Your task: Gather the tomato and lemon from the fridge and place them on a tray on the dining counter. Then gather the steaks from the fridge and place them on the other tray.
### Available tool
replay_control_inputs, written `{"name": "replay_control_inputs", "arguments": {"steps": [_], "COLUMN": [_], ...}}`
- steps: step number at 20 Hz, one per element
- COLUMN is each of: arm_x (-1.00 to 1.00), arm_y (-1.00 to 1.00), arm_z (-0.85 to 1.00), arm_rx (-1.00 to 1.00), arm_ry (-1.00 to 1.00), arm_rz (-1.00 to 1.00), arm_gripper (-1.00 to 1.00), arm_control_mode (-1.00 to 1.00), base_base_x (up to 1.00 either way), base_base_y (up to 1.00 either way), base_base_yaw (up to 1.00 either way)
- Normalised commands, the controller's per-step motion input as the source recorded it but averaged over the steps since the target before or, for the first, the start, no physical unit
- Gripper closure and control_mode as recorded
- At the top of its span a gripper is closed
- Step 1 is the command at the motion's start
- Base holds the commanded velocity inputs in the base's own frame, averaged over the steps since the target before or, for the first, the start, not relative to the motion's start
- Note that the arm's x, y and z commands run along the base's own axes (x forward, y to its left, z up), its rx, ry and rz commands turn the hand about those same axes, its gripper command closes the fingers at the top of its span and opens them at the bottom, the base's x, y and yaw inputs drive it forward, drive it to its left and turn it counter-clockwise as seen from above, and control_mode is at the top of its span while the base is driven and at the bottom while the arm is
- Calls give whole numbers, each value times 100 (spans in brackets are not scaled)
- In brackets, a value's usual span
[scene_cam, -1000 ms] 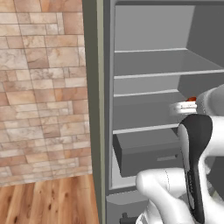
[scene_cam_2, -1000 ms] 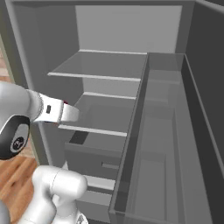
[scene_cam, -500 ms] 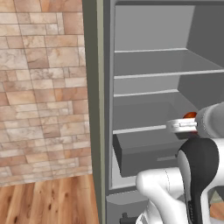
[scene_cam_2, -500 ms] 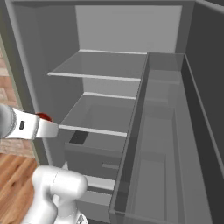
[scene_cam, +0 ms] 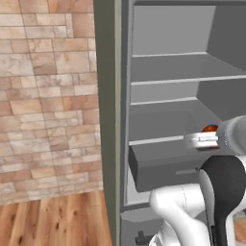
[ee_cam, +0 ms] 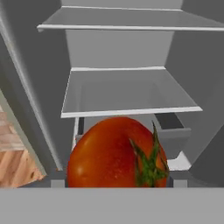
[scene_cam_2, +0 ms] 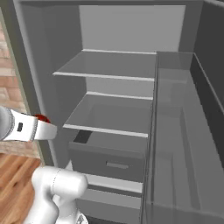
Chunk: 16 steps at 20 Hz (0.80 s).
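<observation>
Now tomato [ee_cam: 116,153] held between fingers, out in front of open fridge [scene_cam_2: 127,105] shelves. Best keep grip firm, swing clear of fridge wall, carry level toward tray on worktop.

no readable text, labels or signs anywhere

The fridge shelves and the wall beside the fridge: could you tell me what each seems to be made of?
The shelves look like thin, smooth grey panels with pale front edges, perhaps plastic or frosted glass; the render leaves that open. The wall looks like rough stone or brick in tan and pink blocks with visible joints, matte. The fridge lining appears plain grey and smooth, likely plastic.
</observation>
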Motion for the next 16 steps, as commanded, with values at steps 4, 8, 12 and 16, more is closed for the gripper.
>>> {"name": "replay_control_inputs", "arguments": {"steps": [4, 8, 12, 16], "arm_x": [0, 0, 0, 0], "arm_y": [0, 0, 0, 0], "arm_z": [0, 0, 0, 0], "arm_rx": [0, 0, 0, 0], "arm_ry": [0, 0, 0, 0], "arm_rz": [0, 0, 0, 0], "arm_gripper": [100, 100, 100, 100], "arm_control_mode": [100, 100, 100, 100], "base_base_x": [-28, -14, -30, -64], "base_base_y": [95, 100, 100, 91], "base_base_yaw": [-21, -28, -34, -38]}}
